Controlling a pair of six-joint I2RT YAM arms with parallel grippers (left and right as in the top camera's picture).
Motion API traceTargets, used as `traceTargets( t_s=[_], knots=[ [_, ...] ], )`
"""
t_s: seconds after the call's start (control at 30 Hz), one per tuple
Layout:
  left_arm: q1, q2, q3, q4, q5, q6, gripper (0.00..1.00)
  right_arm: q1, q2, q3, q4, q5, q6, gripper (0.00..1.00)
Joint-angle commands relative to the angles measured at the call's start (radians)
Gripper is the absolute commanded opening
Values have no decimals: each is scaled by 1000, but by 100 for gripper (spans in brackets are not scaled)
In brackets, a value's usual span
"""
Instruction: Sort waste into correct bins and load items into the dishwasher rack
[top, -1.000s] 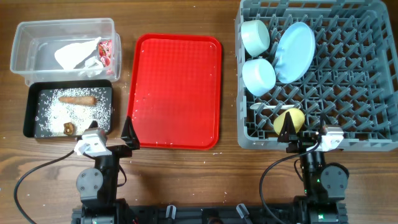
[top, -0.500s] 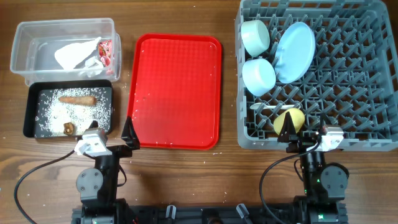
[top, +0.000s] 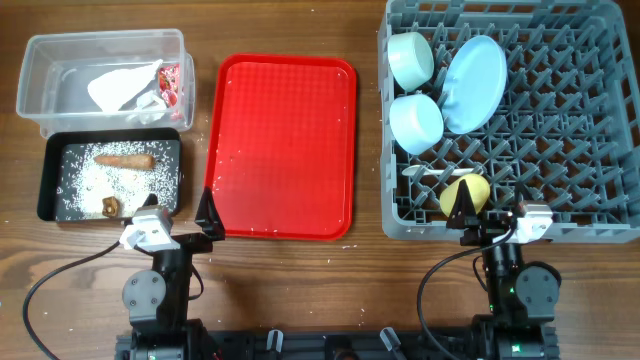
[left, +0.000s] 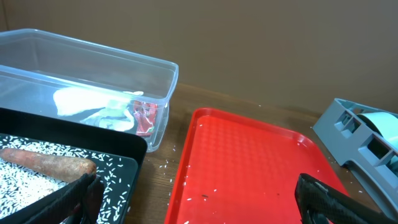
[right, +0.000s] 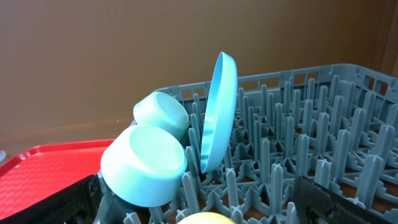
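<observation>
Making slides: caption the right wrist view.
Pale blue round plate stands on edge in grey plastic rack beside light blue bowl.

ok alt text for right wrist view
A blue plate stands on edge in the grey rack. Left of it lie a green bowl and a nearer blue bowl, tipped sideways; a red tray sits further left.

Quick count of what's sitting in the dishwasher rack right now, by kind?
Bowls: 2 (pale green bowl, light blue bowl)
Plates: 1 (pale blue plate)
Cups: 1 (yellow cup)
Spoons: 1 (white spoon)
Total: 5 in the rack
</observation>
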Motion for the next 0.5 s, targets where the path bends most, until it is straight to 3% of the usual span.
traceTargets(
  t_s=[0.0,0.47],
  knots=[
    [-4,-12,-9,4,16,20,100,-6,-11,-2,5,-2,-18,100],
    [-4,-12,-9,4,16,20,100,-6,-11,-2,5,-2,-18,100]
  ],
)
